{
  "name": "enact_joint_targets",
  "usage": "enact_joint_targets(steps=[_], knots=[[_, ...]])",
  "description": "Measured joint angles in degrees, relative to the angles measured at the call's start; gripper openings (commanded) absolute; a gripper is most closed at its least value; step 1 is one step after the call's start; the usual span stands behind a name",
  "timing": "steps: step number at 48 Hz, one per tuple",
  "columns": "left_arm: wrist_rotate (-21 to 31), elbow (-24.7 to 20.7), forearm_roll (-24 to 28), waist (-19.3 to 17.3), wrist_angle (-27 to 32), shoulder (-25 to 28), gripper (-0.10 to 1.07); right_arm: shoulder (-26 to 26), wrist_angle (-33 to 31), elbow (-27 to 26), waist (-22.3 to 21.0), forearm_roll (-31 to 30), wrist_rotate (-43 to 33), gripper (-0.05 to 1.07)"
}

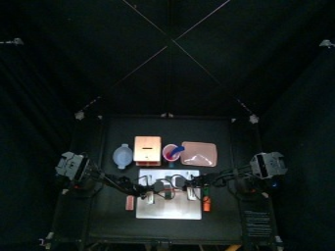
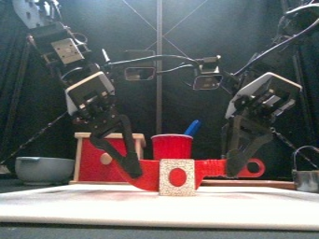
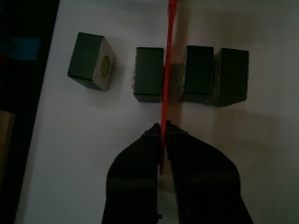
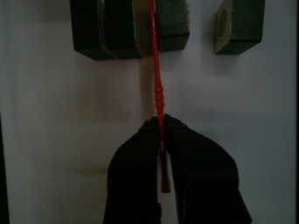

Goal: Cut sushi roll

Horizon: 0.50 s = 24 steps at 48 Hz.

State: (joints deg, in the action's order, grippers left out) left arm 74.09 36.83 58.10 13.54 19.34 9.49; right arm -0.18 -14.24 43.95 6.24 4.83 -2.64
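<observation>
Both end effectors, left [image 3: 163,131] and right [image 4: 160,124], clamp a red cutter [image 3: 167,61] stretched across the sushi roll's [image 3: 193,74] long axis, between pieces.

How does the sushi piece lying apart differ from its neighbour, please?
The end piece lies askew, showing a lighter face; its neighbour sits square to the row. The end piece stands clear, while the neighbour lies beside the slim red stick. Both are dark blocks on the white board.

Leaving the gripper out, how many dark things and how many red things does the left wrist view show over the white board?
dark sushi pieces: 4
red blade: 1
Total: 5
</observation>
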Motion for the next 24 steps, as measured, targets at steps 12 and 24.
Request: enact_joint_targets(steps=[12, 24], knots=[[0.0, 0.4, 1.5, -0.1, 2.5, -4.1, 0.44, -5.8, -2.5, 0.4, -0.3, -2.1, -0.2, 0.35], [0.2, 0.4, 1.5, 2.0, 2.5, -5.8, 0.44, -8.4, -2.7, 0.8, 0.6, -0.6, -0.3, 0.35]])
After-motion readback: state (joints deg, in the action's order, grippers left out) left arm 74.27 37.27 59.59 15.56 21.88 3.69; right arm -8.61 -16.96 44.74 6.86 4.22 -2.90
